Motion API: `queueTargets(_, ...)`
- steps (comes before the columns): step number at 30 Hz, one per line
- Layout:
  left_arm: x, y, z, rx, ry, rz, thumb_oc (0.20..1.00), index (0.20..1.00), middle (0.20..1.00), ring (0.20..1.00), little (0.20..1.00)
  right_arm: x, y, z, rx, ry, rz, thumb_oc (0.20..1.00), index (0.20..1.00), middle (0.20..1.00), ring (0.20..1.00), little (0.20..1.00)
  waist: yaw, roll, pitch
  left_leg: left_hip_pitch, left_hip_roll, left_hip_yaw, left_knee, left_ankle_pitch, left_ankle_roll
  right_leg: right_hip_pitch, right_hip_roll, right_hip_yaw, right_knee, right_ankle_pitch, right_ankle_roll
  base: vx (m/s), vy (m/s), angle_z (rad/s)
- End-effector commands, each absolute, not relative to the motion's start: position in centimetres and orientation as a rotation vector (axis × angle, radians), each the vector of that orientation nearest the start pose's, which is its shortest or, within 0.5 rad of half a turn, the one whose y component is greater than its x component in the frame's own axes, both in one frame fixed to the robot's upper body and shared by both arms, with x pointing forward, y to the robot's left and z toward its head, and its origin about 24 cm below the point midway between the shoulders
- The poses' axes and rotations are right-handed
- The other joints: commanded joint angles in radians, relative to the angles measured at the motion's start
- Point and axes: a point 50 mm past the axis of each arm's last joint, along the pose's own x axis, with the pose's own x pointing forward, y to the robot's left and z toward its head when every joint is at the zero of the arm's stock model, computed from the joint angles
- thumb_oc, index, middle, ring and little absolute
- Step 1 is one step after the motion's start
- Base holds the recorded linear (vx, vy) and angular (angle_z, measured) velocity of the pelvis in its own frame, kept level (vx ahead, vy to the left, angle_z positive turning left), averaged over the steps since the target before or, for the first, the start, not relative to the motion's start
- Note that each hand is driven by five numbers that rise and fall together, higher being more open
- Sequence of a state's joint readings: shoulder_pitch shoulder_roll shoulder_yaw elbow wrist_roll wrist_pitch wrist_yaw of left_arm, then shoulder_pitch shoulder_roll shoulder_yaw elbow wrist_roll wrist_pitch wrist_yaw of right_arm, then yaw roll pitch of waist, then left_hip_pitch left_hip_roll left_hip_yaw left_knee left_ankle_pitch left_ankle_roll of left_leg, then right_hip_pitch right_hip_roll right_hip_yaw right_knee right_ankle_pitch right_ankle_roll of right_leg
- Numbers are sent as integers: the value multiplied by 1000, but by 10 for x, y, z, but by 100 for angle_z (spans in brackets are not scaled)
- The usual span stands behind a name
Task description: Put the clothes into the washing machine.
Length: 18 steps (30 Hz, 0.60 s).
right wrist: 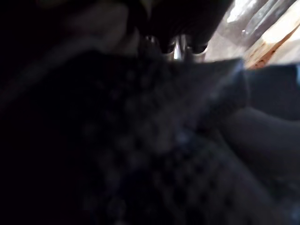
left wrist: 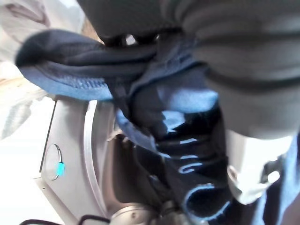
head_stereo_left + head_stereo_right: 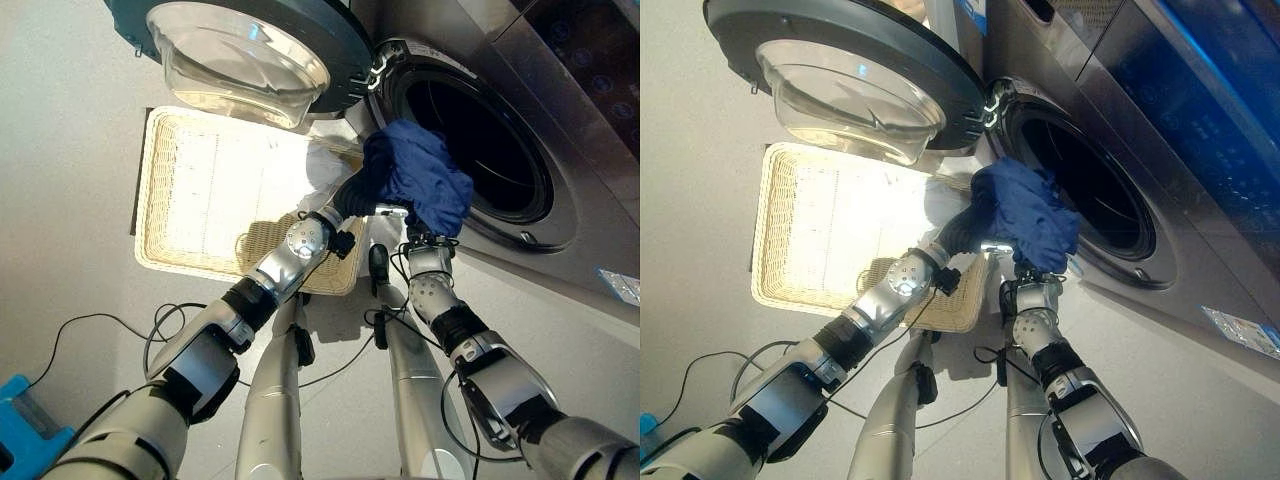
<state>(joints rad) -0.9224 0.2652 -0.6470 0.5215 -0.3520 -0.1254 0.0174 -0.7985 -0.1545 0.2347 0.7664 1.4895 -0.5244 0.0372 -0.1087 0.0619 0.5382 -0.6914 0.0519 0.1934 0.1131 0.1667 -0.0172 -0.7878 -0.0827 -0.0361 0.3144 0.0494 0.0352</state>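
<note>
The step in hand looks like the carry-in: a dark blue garment (image 3: pixel 418 180) is bunched up at the lower rim of the washing machine (image 3: pixel 1160 110) opening, just in front of the dark drum (image 3: pixel 475 140) and not yet inside it. The left hand (image 3: pixel 352 197) reaches into the bundle from the basket side, and the right hand (image 3: pixel 428 255) sits beneath it; on both, the fingers are buried in the cloth, so I cannot tell whether they are curled round it or only supporting it. The machine's door (image 3: pixel 250 50) stands swung wide open above the wicker basket (image 3: pixel 180 190), which lies on the floor beside the machine with something pale left at the corner nearest the drum. The next move, as I judge it, calls for pushing the bundle forward past the rim and deep enough that no fold hangs out. The garment is a soft, crumpled heap with stitched hems and lighter blue lettering or trim, likely to sag and drape.
</note>
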Motion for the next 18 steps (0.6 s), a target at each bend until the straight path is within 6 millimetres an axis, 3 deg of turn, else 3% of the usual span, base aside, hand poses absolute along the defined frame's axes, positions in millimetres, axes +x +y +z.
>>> queueTargets(1, 354, 13, 195, 203, -463, -646, 1000, 1000, 1000, 1000, 1000, 388, -152, 148, 1274, -420, -41, 200, 200, 200, 200, 200, 27, 3, -18, 25, -73, 21, 42, -82, -22, 47, 35, -114, -36, 37, 40, 34, -28, -1)
queueTargets(8, 353, 22, 198, 147, -481, -634, 1000, 1000, 1000, 1000, 1000, 395, -185, 169, 1363, -513, -160, 200, 200, 200, 200, 200, 52, 16, -18, 19, -86, -2, 52, -85, -20, 50, 22, -133, -32, 39, 40, 9, -12, 1)
queueTargets(10, 353, 22, 198, 147, -481, -634, 1000, 1000, 1000, 1000, 1000, 395, -186, 169, 1364, -513, -160, 200, 200, 200, 200, 200, 52, 16, -18, 19, -86, -2, 52, -85, -20, 50, 22, -134, -33, 39, 40, 12, -15, 4)
queueTargets(12, 351, 30, 198, 128, -496, -626, 1000, 1000, 1000, 1000, 1000, 397, -210, 187, 1384, -584, -202, 200, 200, 200, 200, 200, 68, 21, -18, 12, -95, -18, 63, -92, -18, 46, 14, -146, -20, 36, 42, 18, -41, 5)
queueTargets(18, 348, 37, 203, 106, -516, -637, 1000, 1000, 1000, 1000, 1000, 395, -238, 207, 1491, -704, -253, 200, 200, 200, 200, 200, 84, 26, -18, 0, -102, -31, 76, -98, -14, 36, 7, -157, -9, 36, 44, 4, -29, 11)
